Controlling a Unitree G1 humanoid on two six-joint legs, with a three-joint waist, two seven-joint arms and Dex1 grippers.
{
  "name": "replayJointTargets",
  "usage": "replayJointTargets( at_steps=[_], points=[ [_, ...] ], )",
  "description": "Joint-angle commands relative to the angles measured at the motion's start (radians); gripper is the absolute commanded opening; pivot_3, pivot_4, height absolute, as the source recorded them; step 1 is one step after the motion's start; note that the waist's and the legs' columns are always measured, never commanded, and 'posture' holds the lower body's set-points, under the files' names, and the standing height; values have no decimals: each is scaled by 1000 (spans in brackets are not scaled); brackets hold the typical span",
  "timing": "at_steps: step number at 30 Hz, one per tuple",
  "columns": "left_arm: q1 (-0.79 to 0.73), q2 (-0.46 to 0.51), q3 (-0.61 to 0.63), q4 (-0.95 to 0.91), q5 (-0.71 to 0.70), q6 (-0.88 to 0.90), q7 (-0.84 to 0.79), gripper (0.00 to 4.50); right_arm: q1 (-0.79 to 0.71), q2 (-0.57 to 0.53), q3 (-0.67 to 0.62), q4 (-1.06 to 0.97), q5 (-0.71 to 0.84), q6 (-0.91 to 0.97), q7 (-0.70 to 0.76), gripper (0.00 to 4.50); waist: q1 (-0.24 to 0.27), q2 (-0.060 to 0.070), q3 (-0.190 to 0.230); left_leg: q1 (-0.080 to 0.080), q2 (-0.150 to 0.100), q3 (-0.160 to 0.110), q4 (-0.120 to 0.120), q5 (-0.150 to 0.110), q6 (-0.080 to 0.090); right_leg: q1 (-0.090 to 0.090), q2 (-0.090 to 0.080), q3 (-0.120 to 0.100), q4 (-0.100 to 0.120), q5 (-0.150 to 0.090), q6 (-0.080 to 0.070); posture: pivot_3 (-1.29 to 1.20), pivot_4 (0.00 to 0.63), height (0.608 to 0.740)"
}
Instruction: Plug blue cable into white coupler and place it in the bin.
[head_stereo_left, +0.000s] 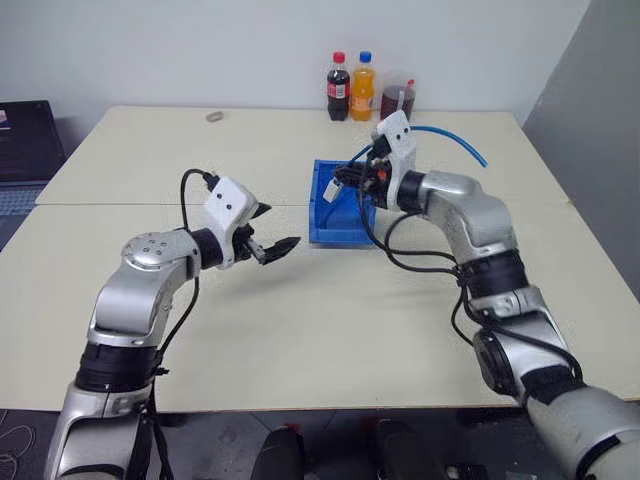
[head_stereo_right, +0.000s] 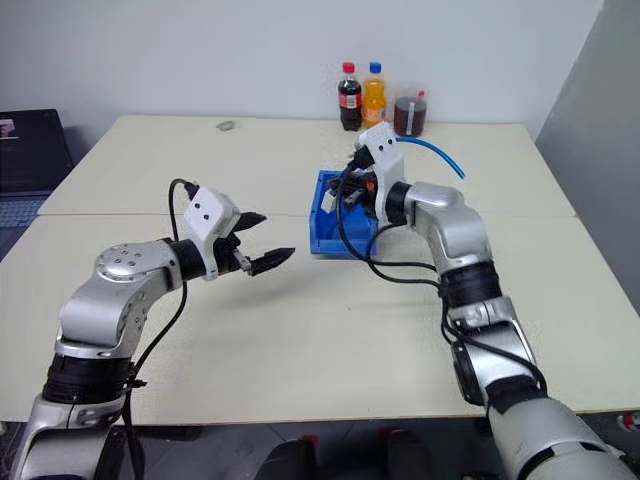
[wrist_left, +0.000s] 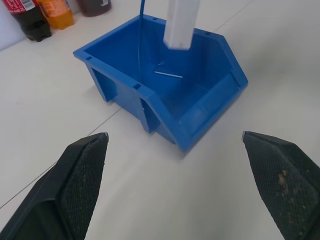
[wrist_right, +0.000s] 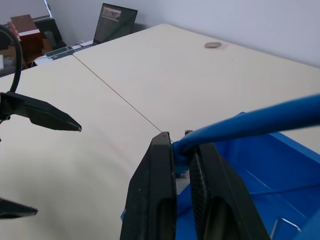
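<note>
The placing step is in hand. The right gripper (wrist_right: 181, 165), clamped on the blue cable (wrist_right: 250, 122), holds it above the bin (wrist_left: 150, 97), with the white coupler (wrist_left: 180, 25) hanging plug-end down. The cable's long axis arcs up and away to the right. The left gripper (head_stereo_left: 272, 232) stands wide open, empty. Next move: lower and release over the bin.

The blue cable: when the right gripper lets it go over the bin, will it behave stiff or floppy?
Probably springy, not limp: the blue cable arches freely behind the right gripper. It looks thin and light. Released over the bin, its free length may well hang outside.
</note>
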Motion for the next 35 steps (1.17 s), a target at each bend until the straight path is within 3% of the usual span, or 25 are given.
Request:
replayJointTargets(
  at_steps=[1,7,14,21,25,29,35],
  points=[
    [-47,-41,9,-41,-42,44,31,4500,-130,4,2,215,-32,-98,28,1204,2,0,0,-4,0,0,1,0,0,-3,0,0,0,0,0,0,150,740],
    [-48,-30,10,-58,-52,67,23,4500,-224,-82,89,378,-141,-189,181,2692,5,0,0,-8,-2,2,1,1,-4,-6,-4,-1,-1,1,0,0,150,740],
    [-54,-1,18,-41,-52,69,24,4500,-258,-258,212,392,-266,-275,468,4408,9,0,0,-9,-3,1,2,0,-2,-6,-5,-2,-1,0,0,0,150,740],
    [-29,34,75,13,-78,74,17,4500,-152,-422,247,238,-290,-319,682,4460,8,0,0,-9,-2,1,3,0,-2,-5,-4,-2,0,0,0,0,150,740],
    [28,129,114,52,-45,6,-26,4500,70,-550,165,-93,-168,-173,788,4460,7,0,0,-9,-2,-1,4,0,-2,-4,-4,-4,0,0,0,0,150,740],
    [25,169,159,125,-59,-35,-36,4500,221,-564,21,-364,-38,34,682,4460,12,3,2,-9,-2,0,4,0,-2,-5,-5,-3,1,0,0,0,150,740],
    [13,165,179,162,-96,-59,-73,4500,315,-541,-69,-524,31,180,507,4460,14,4,4,-9,-2,-2,17,-1,-1,-3,-3,-4,10,0,0,0,150,740]
  ],
)
